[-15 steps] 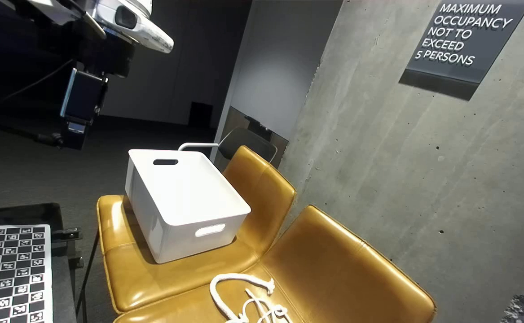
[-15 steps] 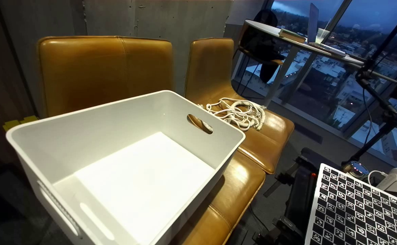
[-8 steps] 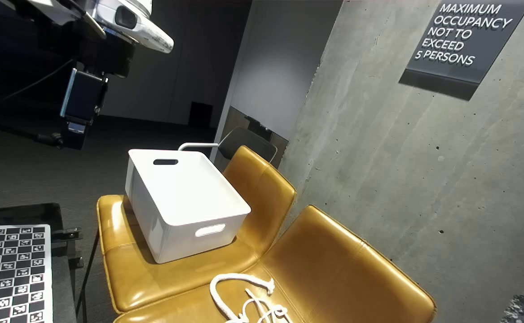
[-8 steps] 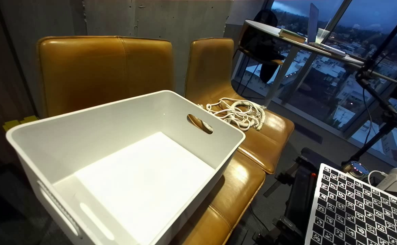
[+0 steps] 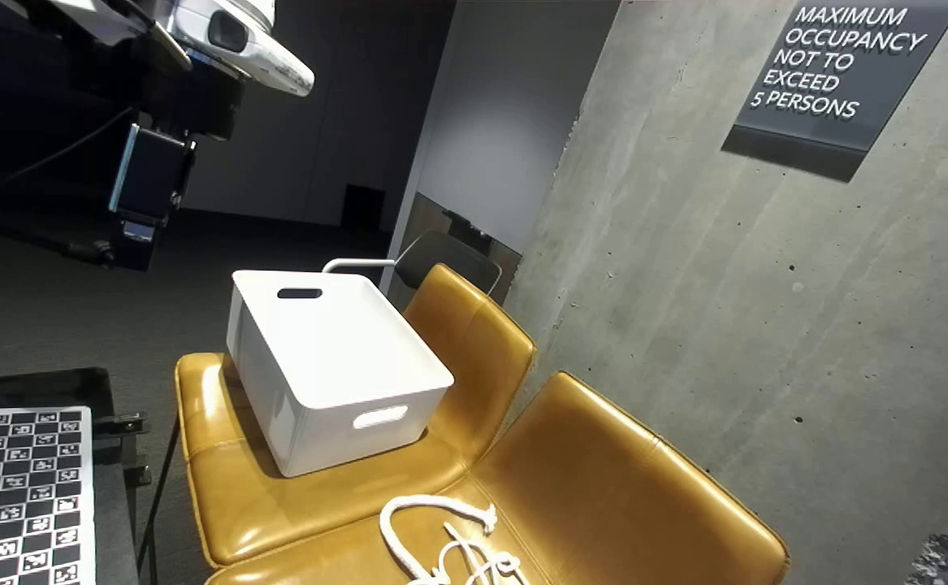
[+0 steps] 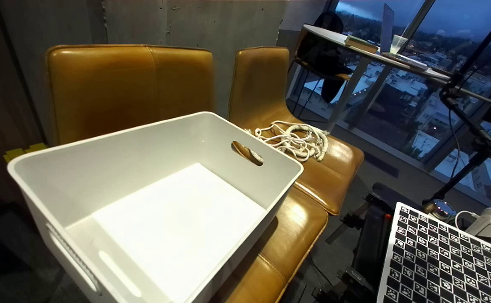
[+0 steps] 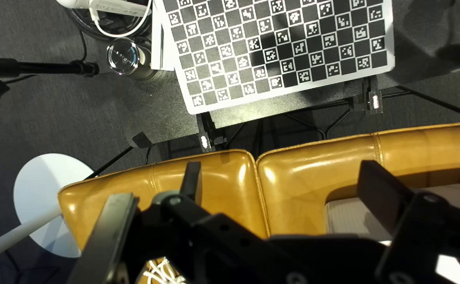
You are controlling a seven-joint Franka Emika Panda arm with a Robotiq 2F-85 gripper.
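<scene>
My gripper (image 7: 282,179) stands wide open in the wrist view, its fingers (image 7: 381,193) far apart with nothing between them. Beyond the gap lie tan leather chair seats (image 7: 300,201), apart from the fingertips. A white open-topped box (image 7: 341,216) shows partly behind the right-hand finger. In both exterior views this box (image 5: 335,439) (image 6: 186,227) rests on a tan chair, and no contents are seen inside. White rope (image 6: 324,147) lies loosely coiled on the neighbouring chair; a bit of the rope (image 7: 162,272) peeks out under the gripper's left side. In an exterior view the white arm (image 5: 238,49) hangs at top left.
A black-and-white marker board (image 7: 269,51) lies on a dark table beside the chairs. Near it are a glass lens-like object (image 7: 122,57) and a black stand arm (image 7: 48,68). A concrete wall (image 5: 685,309) rises behind the chairs. A high table (image 6: 333,35) stands by the window.
</scene>
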